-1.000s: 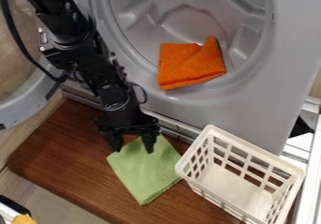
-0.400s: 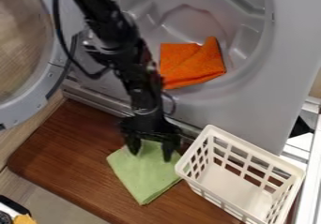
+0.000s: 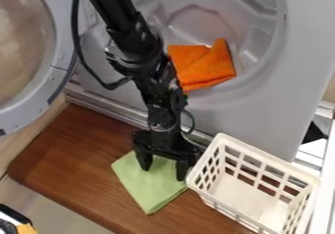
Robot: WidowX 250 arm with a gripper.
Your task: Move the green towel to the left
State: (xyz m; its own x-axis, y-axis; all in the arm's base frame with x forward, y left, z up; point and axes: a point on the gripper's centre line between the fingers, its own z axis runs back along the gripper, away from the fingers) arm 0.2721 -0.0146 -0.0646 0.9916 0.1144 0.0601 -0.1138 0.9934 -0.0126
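In the camera view, the towel [image 3: 147, 186] lies on the board [image 3: 75, 162], low and a little left of centre in the frame. The claw [image 3: 163, 173] hangs over its upper right part, with the arm [image 3: 154, 76] slanting down from the top edge. The claw is released: its two fingers stand well apart, with green cloth showing between them, and nothing is gripped. Whether the tips touch the cloth, I cannot tell.

The relation that matters is this: most of the visible towel lies below and to the lower left of the claw. The cloth is set askew, one corner towards the left of the frame and one towards the bottom. It looks slightly longer from upper left to lower right, though its upper part is hidden, so that is a guess. The line between the fingers slants much the same way, less steeply.

The finger on the right is just beside the basket [image 3: 252, 198], at lower right; contact there cannot be made out. The orange cloth [image 3: 200, 66] lies in the drum [image 3: 190, 30] above.

The next move probably calls for closing on the cloth, then drawing it left. Closing too high might catch only air, and the basket's nearness could hamper the right finger.
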